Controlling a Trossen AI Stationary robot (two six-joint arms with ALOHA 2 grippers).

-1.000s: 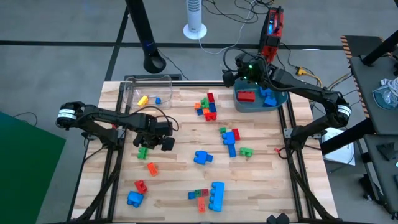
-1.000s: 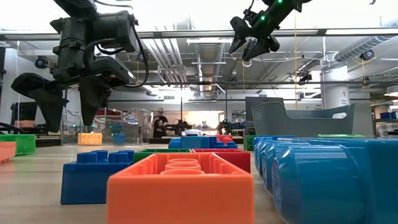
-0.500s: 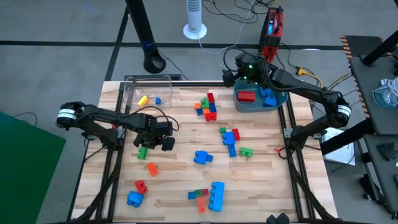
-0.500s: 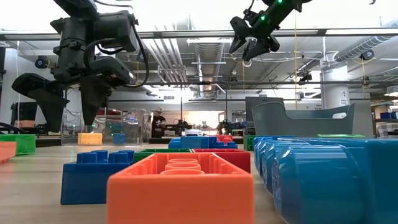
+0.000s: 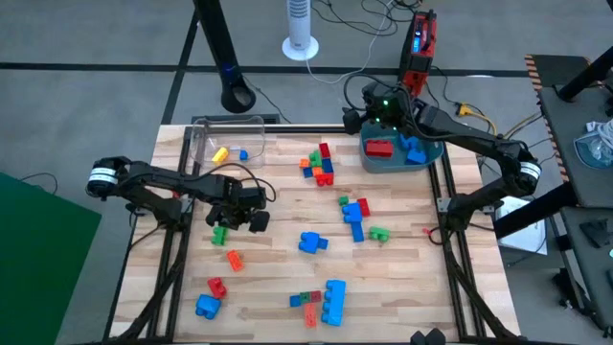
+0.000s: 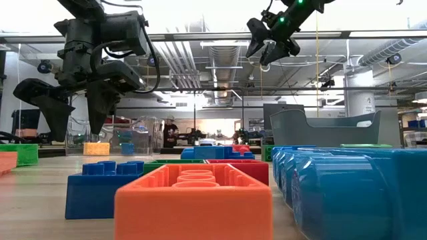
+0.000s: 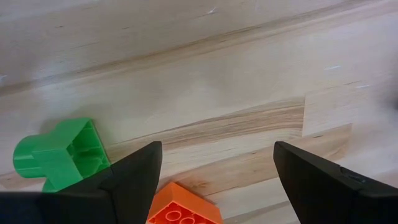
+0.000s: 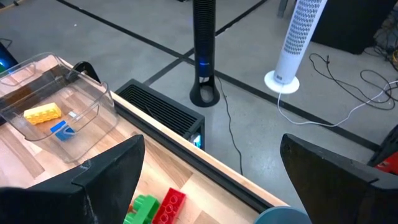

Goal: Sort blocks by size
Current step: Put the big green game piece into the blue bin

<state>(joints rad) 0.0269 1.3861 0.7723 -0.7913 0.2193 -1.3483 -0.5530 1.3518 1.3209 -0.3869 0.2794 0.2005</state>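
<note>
High view: wooden table filled the centre of the frame. Left gripper hovered left of centre, jaws spread, over a green block with an orange block just below it in frame. Right gripper sat at the upper right, over the far-left rim of the teal tub; tub held a red block and a blue block. Clear box at the upper left corner of the table held a yellow block and a tiny blue one. Remaining blocks lay loose: mixed cluster at upper centre, blue-and-red group right of centre, chunky blue block at centre, red and blue pair at lower left, long blue block at bottom centre.

Low view: big orange block in the bottom centre foreground, blue ones either side. Left gripper hung at upper left, fingers apart, clear of the table. Right gripper up at top centre, holding nothing.

Left wrist view: two dark fingers wide apart at the bottom; green block at lower left beside one finger, orange block at the bottom edge between them, bare wood above.

Right wrist view: fingers wide apart at the bottom corners; clear box at left with yellow block and a small blue one inside; green and red blocks at the bottom edge; white fan on the floor at upper right.
</note>
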